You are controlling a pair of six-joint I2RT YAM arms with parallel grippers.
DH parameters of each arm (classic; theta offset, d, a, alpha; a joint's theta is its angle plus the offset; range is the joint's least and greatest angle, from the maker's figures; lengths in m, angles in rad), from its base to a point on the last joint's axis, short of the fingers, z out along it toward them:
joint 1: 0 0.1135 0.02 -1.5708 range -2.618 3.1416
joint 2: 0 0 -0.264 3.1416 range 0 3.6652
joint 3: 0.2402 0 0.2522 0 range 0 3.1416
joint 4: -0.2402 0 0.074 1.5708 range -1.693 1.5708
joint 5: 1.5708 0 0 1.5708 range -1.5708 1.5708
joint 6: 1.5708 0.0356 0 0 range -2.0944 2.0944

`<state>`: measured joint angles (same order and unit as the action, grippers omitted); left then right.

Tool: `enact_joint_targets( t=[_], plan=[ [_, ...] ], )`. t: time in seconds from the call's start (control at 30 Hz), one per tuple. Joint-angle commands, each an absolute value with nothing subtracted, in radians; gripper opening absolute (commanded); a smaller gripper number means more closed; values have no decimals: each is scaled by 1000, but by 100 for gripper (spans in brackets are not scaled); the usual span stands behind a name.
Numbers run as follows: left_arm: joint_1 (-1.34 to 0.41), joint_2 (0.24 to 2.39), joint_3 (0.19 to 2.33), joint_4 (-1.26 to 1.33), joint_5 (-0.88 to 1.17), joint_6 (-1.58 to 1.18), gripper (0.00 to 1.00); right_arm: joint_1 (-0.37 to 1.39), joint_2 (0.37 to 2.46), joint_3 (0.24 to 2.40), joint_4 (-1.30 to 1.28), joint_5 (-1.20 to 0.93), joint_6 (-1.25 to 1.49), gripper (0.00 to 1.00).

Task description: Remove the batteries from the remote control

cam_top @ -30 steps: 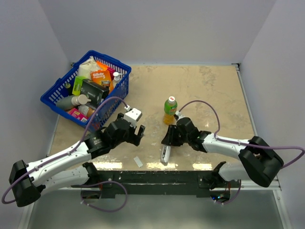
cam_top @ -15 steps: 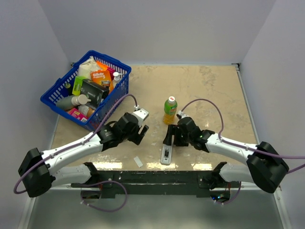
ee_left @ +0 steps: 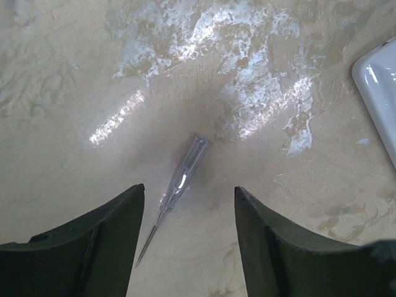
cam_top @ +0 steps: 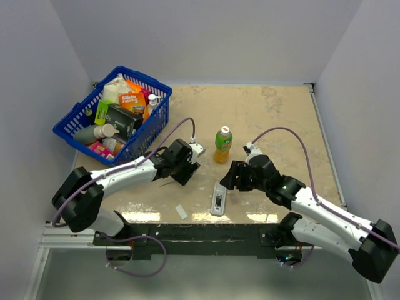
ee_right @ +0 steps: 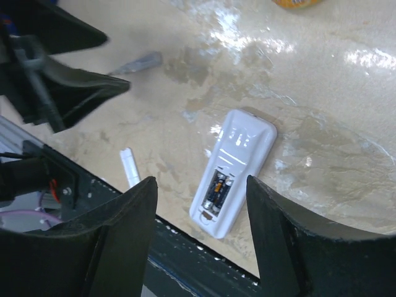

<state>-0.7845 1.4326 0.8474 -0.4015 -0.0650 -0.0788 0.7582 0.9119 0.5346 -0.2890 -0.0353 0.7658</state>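
Batteries [ee_right: 216, 187] seated in remote control [ee_right: 238, 154]: right wrist only. Grey stick [ee_left: 182, 176] sharpest from left wrist. Left gripper [ee_left: 189, 190], right gripper [ee_right: 201, 182]: fingers apart.

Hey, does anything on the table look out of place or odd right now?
The remote lies open with its batteries exposed. A small white piece, likely its cover, sits apart near the front edge, and a thin pointed stick lies loose nearby.

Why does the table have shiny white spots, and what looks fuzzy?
Left wrist view: glare makes white patches on the glossy table, and the thin grey stick looks fairly sharp. Right wrist view: glare near the top, the remote control and batteries sharp, the stick fuzzy. Top external view: bright reflections along the table's near edge.
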Motion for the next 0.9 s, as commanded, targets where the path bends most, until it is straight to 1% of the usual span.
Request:
enact_joint_targets(
  t=[0.0, 0.17, 0.33, 0.63, 0.7, 0.73, 0.87],
  plan=[
    [-750, 1483, 900, -410, 21, -32, 61, 758, 815, 540, -337, -14, 772, 62],
    [-683, 1514, 882, -422, 61, -12, 62, 758, 753, 540, -371, -14, 770, 60],
    [-663, 1555, 900, -443, 74, -5, 62, 756, 727, 564, -413, -5, 752, 59],
    [-663, 1617, 919, -474, 138, -11, 53, 756, 686, 574, -431, 21, 762, 58],
    [-661, 1635, 927, -485, 137, -14, 45, 756, 677, 572, -431, 23, 772, 57],
    [-664, 1641, 927, -486, 138, -18, 39, 756, 676, 571, -431, 23, 772, 57],
    [-663, 1663, 927, -508, 121, -34, 31, 758, 660, 575, -445, 31, 775, 57]
  ],
)
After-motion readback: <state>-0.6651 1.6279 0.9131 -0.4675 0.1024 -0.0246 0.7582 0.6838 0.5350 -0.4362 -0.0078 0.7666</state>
